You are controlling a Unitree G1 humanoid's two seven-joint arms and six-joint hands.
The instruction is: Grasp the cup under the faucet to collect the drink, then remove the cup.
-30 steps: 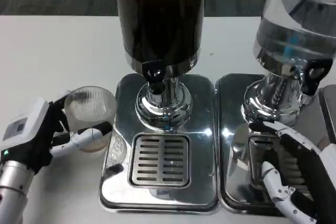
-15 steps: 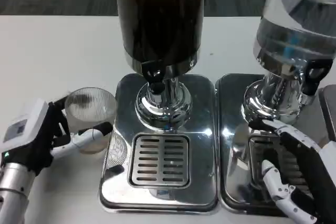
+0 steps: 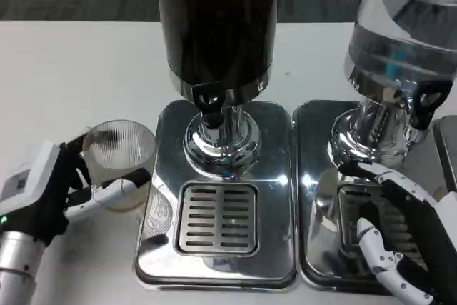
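Clear ribbed glass cup (image 3: 119, 153) sits at lower left, gripped by the left hand (image 3: 53, 194); right hand (image 3: 410, 241), lower right, holds nothing, fingers spread.

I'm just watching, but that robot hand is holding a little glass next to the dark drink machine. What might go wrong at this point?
The left hand holds the ribbed glass cup beside the chrome drip tray, not under the black faucet. Moving it in, the cup could knock the tray's edge and tip or slip from the fingers. If it stops off-centre, drink may miss it. The right hand sits close to the clear dispenser and could bump it.
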